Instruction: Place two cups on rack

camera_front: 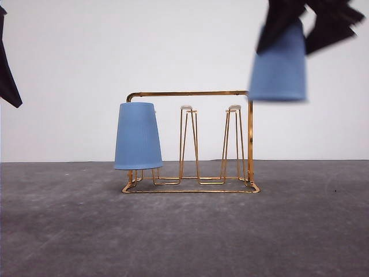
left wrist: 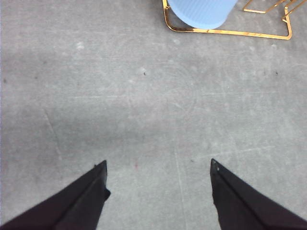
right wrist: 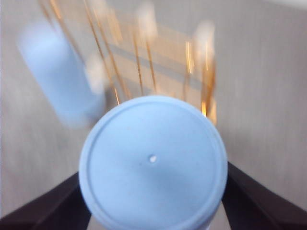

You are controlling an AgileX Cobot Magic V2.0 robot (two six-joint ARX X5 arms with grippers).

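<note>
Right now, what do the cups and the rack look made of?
The cups: probably plastic, matte light blue, with fine vertical ribbing and a moulded dot on the base. The rack: thin metal wire, by its shiny gold-copper finish; the peg tips look white, material unclear.

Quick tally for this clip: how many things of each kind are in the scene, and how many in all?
Light-blue cups: 2, one upside down on the rack's left end, one held in the right gripper
Gold wire rack: 1
Total: 3

Two bare pegs (camera_front: 187, 108) free; cup (camera_front: 138, 136) blocks left end.
</note>
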